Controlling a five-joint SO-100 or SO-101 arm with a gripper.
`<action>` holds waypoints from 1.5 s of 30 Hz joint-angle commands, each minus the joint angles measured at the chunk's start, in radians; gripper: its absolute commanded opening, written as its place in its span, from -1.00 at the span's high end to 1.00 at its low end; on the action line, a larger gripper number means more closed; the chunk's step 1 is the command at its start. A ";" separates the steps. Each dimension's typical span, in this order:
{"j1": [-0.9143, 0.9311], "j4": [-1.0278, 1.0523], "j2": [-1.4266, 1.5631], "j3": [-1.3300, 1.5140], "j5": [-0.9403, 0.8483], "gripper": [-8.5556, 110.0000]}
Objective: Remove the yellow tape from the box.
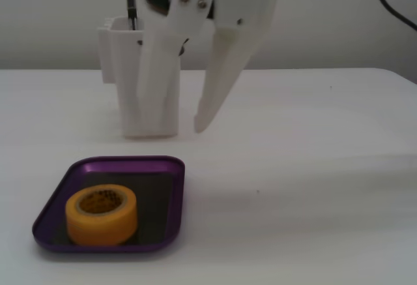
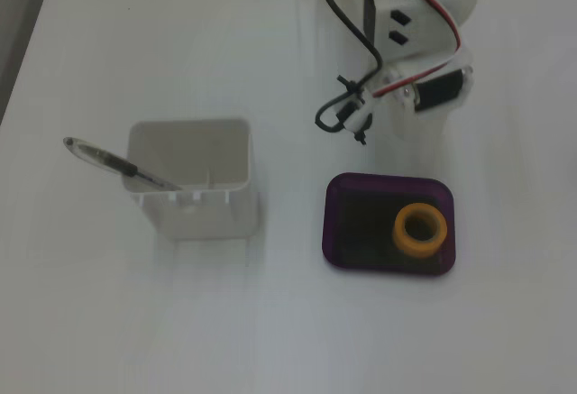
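Yellow-orange tape roll (image 1: pixel 101 214), lying flat in the shallow purple metallic tray (image 1: pixel 171 194), looks light and stiff, best pinched across its wall by the spread white fingers (image 1: pixel 176 127).

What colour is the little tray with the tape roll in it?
Shiny purple with a dark bottom: the shallow purple metallic tray shows best in the low, front-on fixed view.

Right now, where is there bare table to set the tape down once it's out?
Bare table lies below and left of the purple tray holding the yellow tape in the top-down fixed view. Crowded: above the tray, under the gripper, and near the white container.
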 commanded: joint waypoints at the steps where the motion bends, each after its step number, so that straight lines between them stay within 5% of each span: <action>1: 0.006 0.002 -0.100 -0.186 0.002 0.63; 21: 0.008 0.006 -0.518 -0.540 -0.005 0.75; 23: 0.008 0.006 -0.520 -0.540 0.002 0.88; 35: 0.006 0.268 -0.262 -0.865 0.008 0.87; 45: 0.138 0.276 0.075 -0.316 0.218 0.87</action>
